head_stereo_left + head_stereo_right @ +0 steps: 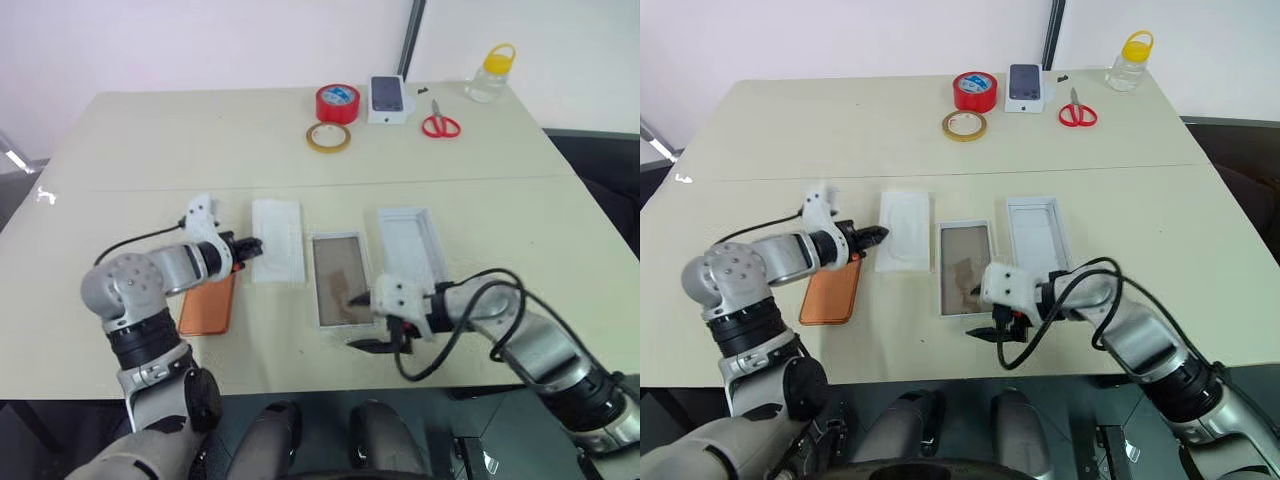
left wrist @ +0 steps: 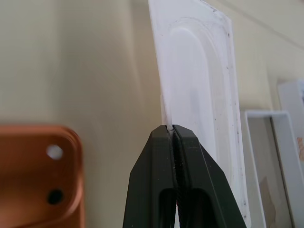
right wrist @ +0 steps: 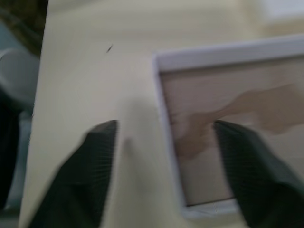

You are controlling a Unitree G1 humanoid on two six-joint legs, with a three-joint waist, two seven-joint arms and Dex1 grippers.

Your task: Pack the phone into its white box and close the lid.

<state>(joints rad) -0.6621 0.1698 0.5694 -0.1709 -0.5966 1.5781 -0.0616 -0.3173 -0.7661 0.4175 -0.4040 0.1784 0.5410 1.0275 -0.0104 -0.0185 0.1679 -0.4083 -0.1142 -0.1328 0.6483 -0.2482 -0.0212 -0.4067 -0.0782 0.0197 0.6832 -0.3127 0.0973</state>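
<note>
The orange phone (image 1: 205, 308) lies back up at the table's front left, its lenses showing in the left wrist view (image 2: 33, 175). Right of it, my left gripper (image 1: 250, 247) is shut on the left edge of a flat white insert (image 1: 277, 240) with an oval recess (image 2: 199, 85). The white box (image 1: 340, 280), a tray with a brownish floor, lies in the middle. The lid (image 1: 412, 243) rests inner face up to its right. My right gripper (image 1: 368, 320) is open at the tray's front end, its fingers (image 3: 102, 142) straddling the tray wall (image 3: 164, 95).
At the table's far side stand a red tape roll (image 1: 337, 102), a yellowish tape ring (image 1: 328, 137), a small white box picturing a dark phone (image 1: 388, 98), red scissors (image 1: 440, 125) and a clear jar with a yellow lid (image 1: 490, 72). The table's front edge runs just nearer me than my right gripper.
</note>
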